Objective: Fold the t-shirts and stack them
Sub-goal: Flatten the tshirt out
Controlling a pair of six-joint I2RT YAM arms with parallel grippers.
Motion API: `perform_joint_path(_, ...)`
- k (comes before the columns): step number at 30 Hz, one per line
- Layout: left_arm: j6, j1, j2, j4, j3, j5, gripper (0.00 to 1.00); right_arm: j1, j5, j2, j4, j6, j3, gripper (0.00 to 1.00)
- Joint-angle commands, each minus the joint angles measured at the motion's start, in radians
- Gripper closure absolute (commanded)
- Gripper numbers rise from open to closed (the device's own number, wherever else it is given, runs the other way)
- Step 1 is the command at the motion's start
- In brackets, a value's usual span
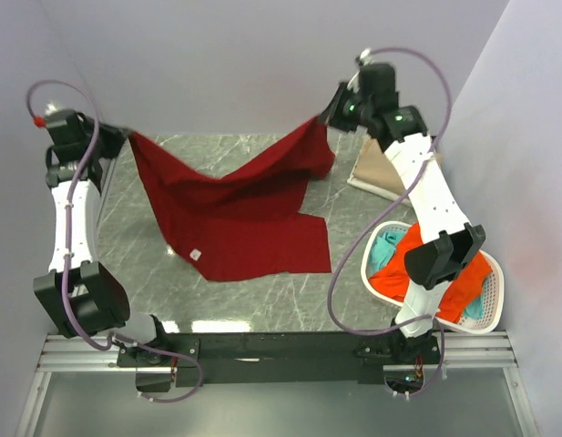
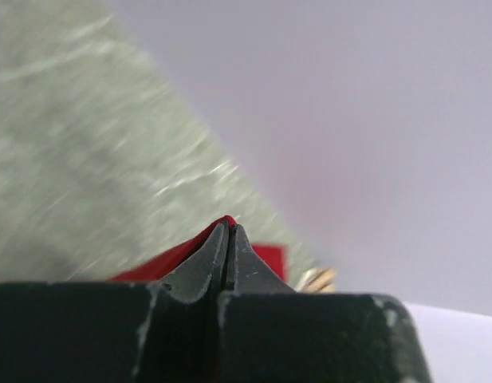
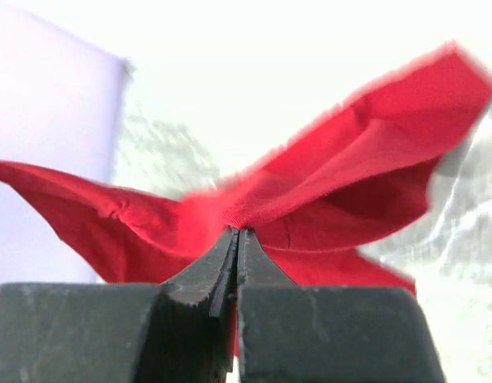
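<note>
Pinched shut, my left gripper [image 1: 124,137] holds one corner of the dark red t-shirt [image 1: 235,214] at the far left of the table [image 1: 262,305]. My right gripper [image 1: 326,116] is shut on another corner at the far right. The shirt hangs between them and sags in the middle, and its lower part lies on the table. I think I am spreading it flat before folding. To do that well, I should pull both corners apart evenly until the sag is gone, then lower the shirt gently. A tan t-shirt [image 1: 376,173] lies near the right wall, and my right arm [image 1: 426,200] covers part of it. The arm also hides part of the basket [image 1: 364,269], where an orange-red t-shirt [image 1: 387,287] and a teal t-shirt [image 1: 385,244] lie.

From my left wrist, the left gripper [image 2: 230,231] has its fingers pressed together. Only a small bit of the red shirt [image 2: 265,259] peeks out. Everything behind is blurry.

From my right wrist, the right gripper [image 3: 238,233] bites a bunched fold of the shirt [image 3: 349,183]. The light behind is bright, but I can still make out the table.
</note>
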Motion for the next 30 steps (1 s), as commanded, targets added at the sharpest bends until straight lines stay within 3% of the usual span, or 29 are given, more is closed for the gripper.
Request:
perform_joint_path(1, -0.086, 0.003, -0.011, 0.071, 0.166, -0.001, 1.0, -0.027, -0.001, 0.02, -0.056, -0.023, 0.22, 1.0)
perform_joint_path(5, -0.086, 0.004, -0.042, 0.065, 0.32, 0.033, 1.0, -0.039, 0.024, -0.049, -0.024, -0.042, 0.305, 1.0)
perform_joint_path(14, -0.027, 0.059, -0.217, 0.061, 0.534, 0.017, 1.0, -0.038, 0.131, -0.403, 0.203, -0.123, 0.141, 1.0)
perform_joint_path(23, 0.004, 0.061, -0.263, 0.035, 0.746, -0.012, 0.99, -0.038, 0.18, -0.585, 0.314, -0.142, 0.093, 1.0)
perform_joint_path(30, -0.048, 0.062, -0.206, 0.146, 0.67, 0.068, 0.99, -0.041, 0.191, -0.546, 0.354, -0.132, 0.007, 1.0)
